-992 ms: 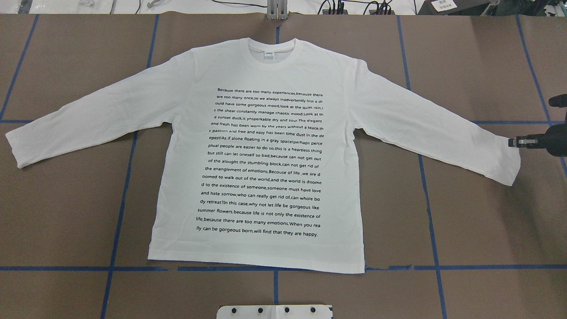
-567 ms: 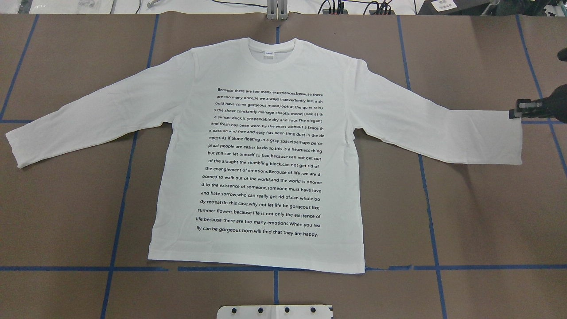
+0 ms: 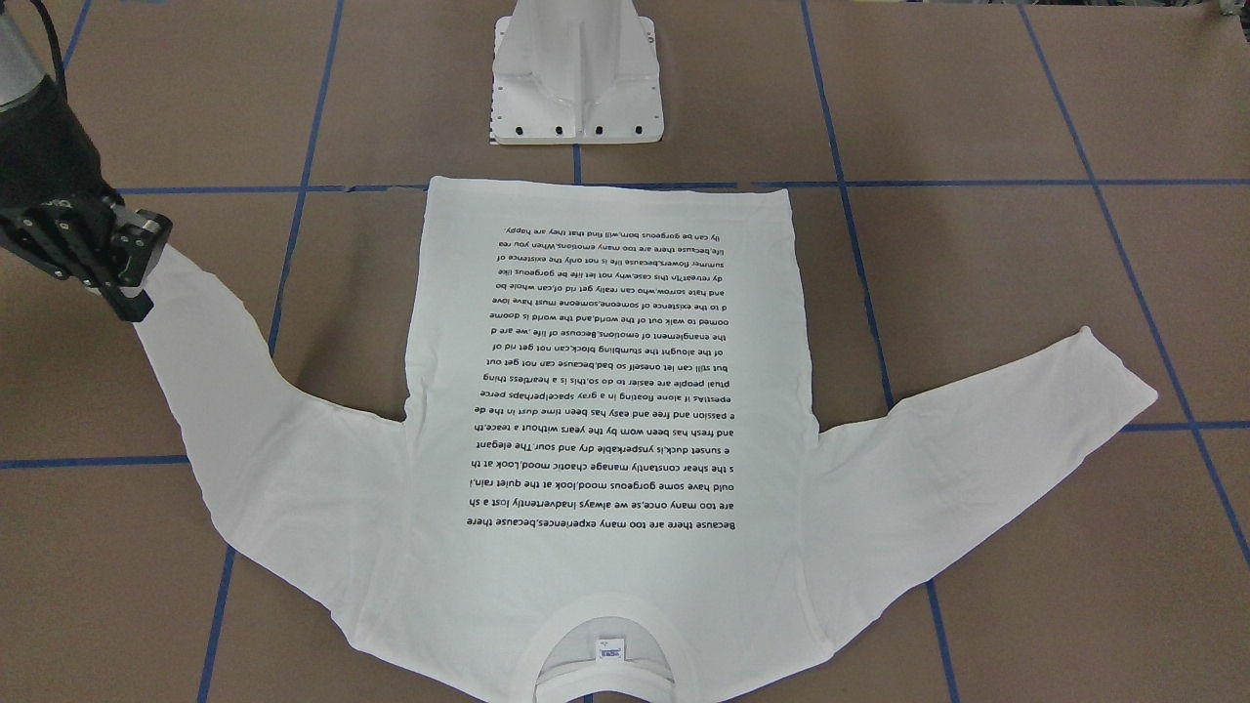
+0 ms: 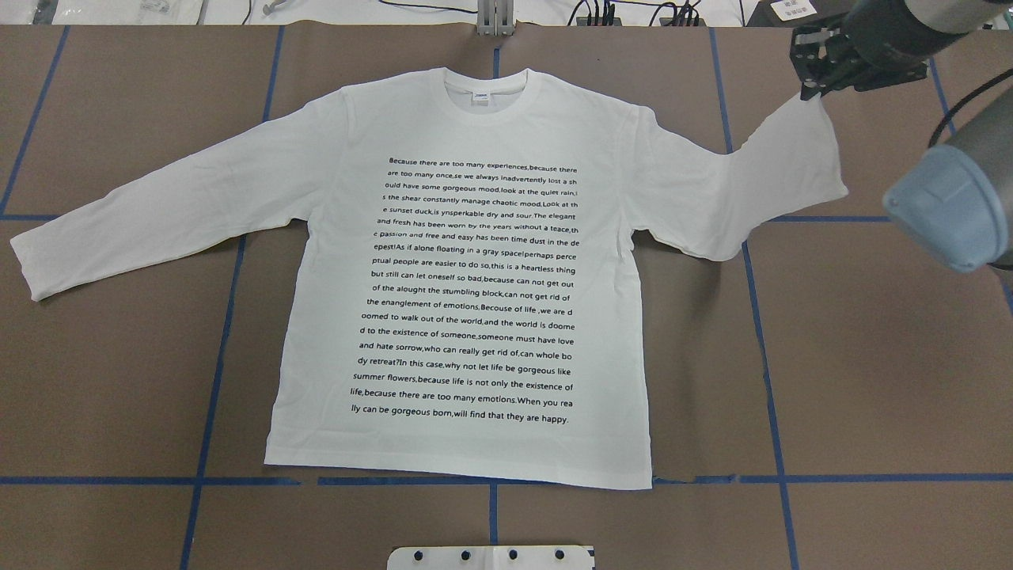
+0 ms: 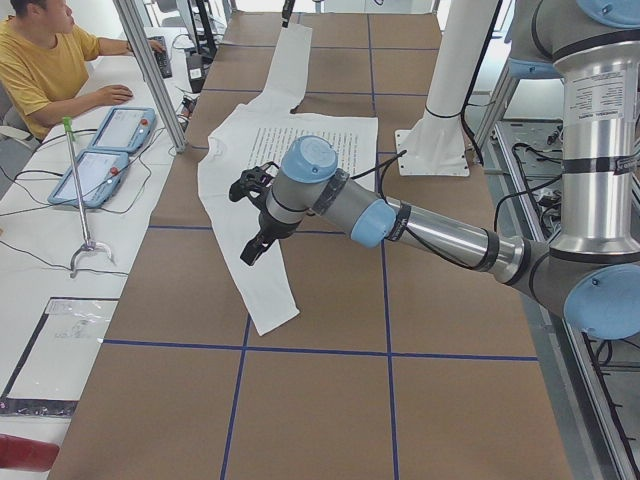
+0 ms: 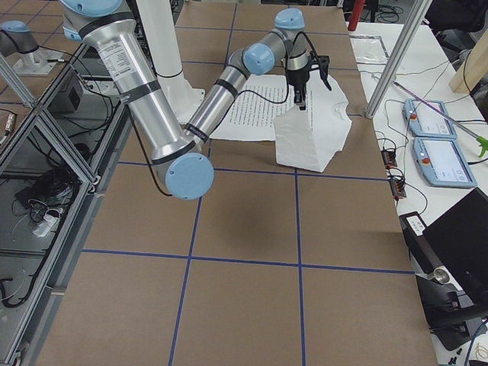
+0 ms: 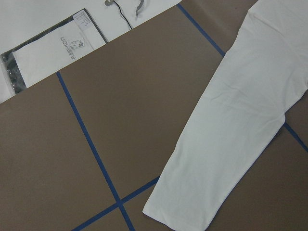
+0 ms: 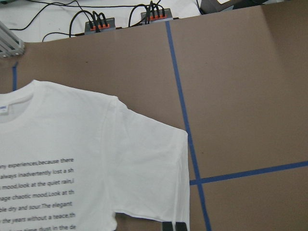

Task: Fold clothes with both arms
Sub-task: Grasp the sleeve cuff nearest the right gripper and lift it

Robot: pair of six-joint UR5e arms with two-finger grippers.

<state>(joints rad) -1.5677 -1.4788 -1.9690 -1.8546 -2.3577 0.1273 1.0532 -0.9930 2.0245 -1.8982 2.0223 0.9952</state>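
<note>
The white long-sleeved T-shirt (image 4: 475,119) lies flat with its printed text facing up and its collar at the table's far side (image 3: 605,293). My right gripper (image 4: 809,91) is shut on the right sleeve's cuff and holds it raised above the table, so the sleeve (image 6: 313,145) hangs bent at the elbow. That gripper also shows in the front view (image 3: 137,305). The left sleeve (image 4: 119,229) lies stretched out flat (image 7: 226,130). My left gripper (image 5: 252,245) hovers above that sleeve; it is open.
The white metal pedestal (image 3: 576,78) stands at the near table edge behind the shirt's hem. Blue tape lines cross the brown table. A person (image 5: 40,60) sits at a side desk with tablets (image 5: 100,150). Power strips (image 8: 98,24) sit past the far edge.
My right gripper has carried the right cuff toward the far edge and inward, lifting it. The sleeve, flat and straight before, now bends upward at the elbow.
</note>
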